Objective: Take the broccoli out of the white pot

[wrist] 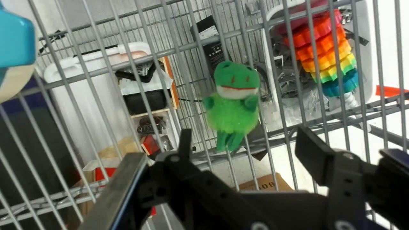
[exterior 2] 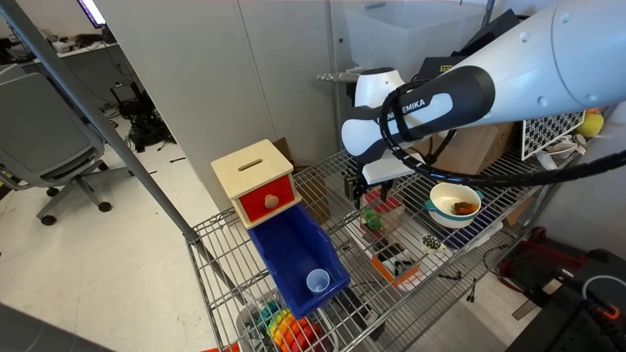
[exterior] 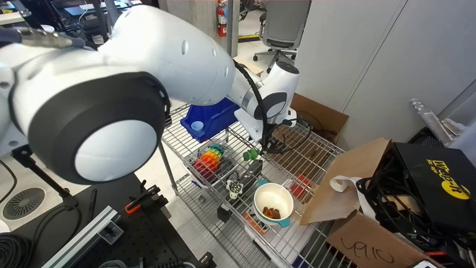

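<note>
Turquoise handles mark the white pot, upright on the wire table. Within it lie orange-brown pieces; no broccoli is distinguishable among them in both exterior views. The bright green item near the fingers is a frog plush, lying face up on the wires, apart from the pot and outside it. The wrist view shows the fingers spread wide, with nothing held between them; the plush lies beyond their tips, its feet toward the gap.

If the task's word denotes this plush, removal from the pot is judged complete, and the step in hand is probably a clean departure. For this, the fingers are best raised along their own line, their gap unchanged, until the tips stand clear of the soft body; sideways travel should follow only then. Early closure could pinch the fur, and a low sweep could roll the plush or nudge the pot, one handle of which shows at the upper left of the wrist view. The black cable calls for slack. Should broccoli lie hidden beneath the pieces, a vertical descent with narrowed fingers, inside the rim, would serve.
</note>
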### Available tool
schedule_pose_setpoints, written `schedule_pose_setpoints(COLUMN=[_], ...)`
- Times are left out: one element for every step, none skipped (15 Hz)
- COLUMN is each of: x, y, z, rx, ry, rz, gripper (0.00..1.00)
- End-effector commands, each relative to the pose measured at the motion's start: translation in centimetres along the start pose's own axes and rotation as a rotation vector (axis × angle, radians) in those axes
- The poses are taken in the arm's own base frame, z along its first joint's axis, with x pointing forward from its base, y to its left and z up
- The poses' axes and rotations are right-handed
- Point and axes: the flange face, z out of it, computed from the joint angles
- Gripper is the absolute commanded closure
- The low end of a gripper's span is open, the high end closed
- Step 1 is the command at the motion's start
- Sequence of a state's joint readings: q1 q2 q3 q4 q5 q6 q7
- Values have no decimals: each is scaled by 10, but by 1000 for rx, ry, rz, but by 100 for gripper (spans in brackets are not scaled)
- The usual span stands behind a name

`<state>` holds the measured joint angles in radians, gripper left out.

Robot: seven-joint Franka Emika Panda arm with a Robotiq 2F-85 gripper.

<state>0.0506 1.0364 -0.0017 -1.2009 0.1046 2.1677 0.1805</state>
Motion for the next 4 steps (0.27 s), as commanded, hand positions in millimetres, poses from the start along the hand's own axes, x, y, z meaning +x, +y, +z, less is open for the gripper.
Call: schedule_pose_setpoints(x=[-33, -10, -16, -20], y=[30, 12, 20, 27], z=[-35, -13, -21, -27], rx=[-45, -19, -28, -31], ry=[-35, -13, -19, -24], rz=[51, 18, 29, 37], gripper=[0, 4, 0, 0])
